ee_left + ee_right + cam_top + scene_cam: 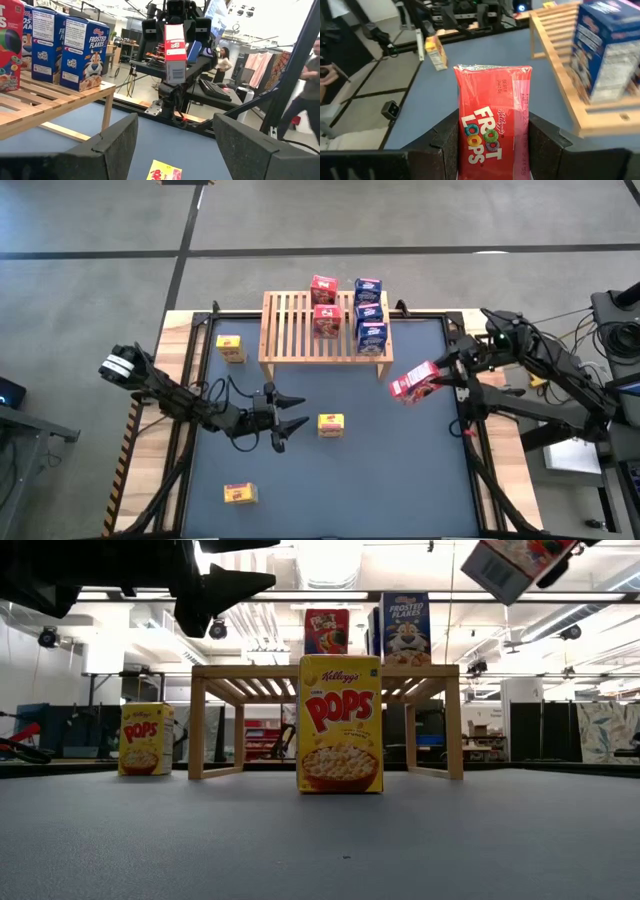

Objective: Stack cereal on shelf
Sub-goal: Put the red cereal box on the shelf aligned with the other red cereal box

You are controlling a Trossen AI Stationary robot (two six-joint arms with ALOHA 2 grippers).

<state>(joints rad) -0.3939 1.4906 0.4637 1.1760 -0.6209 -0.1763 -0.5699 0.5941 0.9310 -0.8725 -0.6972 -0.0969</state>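
A red cereal box (413, 381) is held clamped in the right gripper (432, 379), lifted above the worktop (400, 470) off the shelf's (300, 330) right end. The left gripper (287, 417), spread open, hangs beside a yellow box (331, 425) mid-worktop. Placement appears in hand: the box must be carried over the slats beside the red boxes (324, 305) and lowered.
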